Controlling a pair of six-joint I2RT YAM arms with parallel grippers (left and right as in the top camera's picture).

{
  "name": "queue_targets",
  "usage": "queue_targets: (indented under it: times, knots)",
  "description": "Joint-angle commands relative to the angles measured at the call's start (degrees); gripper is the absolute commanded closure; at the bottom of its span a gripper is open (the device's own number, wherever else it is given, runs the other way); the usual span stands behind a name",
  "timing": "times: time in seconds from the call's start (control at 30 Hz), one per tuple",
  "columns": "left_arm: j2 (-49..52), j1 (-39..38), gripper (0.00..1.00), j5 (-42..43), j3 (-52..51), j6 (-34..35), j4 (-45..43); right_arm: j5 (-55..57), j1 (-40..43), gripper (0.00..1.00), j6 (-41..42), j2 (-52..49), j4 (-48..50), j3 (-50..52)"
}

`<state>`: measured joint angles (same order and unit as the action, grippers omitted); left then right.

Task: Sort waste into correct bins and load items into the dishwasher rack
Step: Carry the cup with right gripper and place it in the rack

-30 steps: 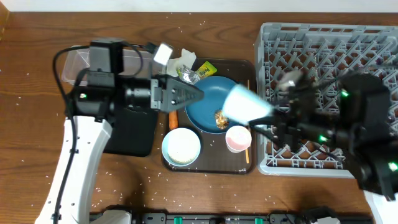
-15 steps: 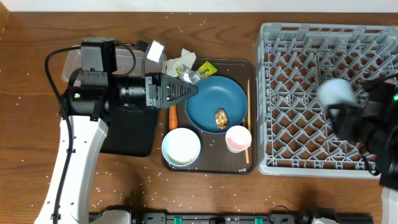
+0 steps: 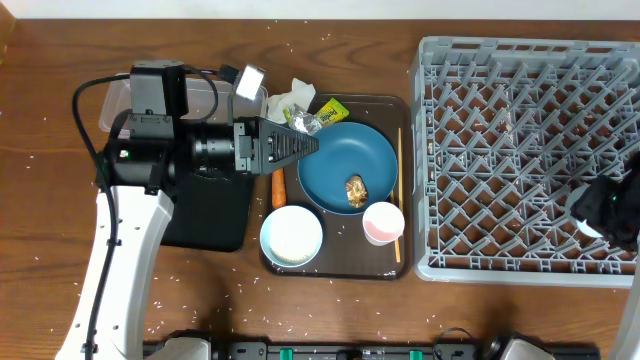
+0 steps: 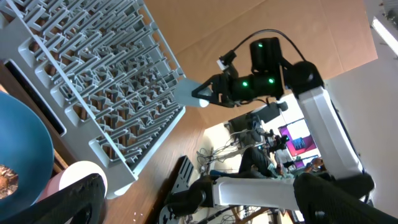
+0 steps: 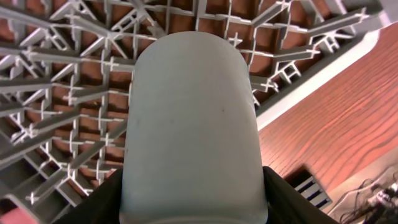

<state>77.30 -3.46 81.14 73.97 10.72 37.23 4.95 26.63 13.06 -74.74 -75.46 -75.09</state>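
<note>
Holding the small light-blue cup (image 5: 193, 124) firmly, the right claw (image 5: 194, 208) hangs over the dishwasher rack (image 3: 500, 150) by the tabletop's front right corner, close to the rack's outer rim. Best bet, I'd say: come straight down into a cell between pegs, well inside that rim, and let go only once the cup sits, or it may tip out. The left claw (image 3: 300, 148), fingers spread and empty, hovers near the middle of the tabletop (image 3: 60, 250), which is brown wood with rice grains (image 3: 150, 300) scattered toward the left and front edges. Beyond the rack, the left wrist view shows a brown board wall, cables and lit screens.
</note>
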Motion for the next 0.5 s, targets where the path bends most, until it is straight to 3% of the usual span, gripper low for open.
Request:
queue_targets:
  times: [0.0,0.33,0.47]
  knots:
    - [-0.24,0.24,0.02,0.24,0.72,0.13,0.00,-2.14,1.07,0.58,1.51,-2.08,0.61,-0.98]
    - [-0.24,0.24,0.02,0.26,0.72,0.13,0.00,-2.45,1.11,0.52,1.70,-11.23,1.22,-0.98]
    - [-0.24,0.24,0.02,3.58,0.72,0.13,0.17,-2.45,1.11,0.20,1.73,-13.22,0.13,-0.98]
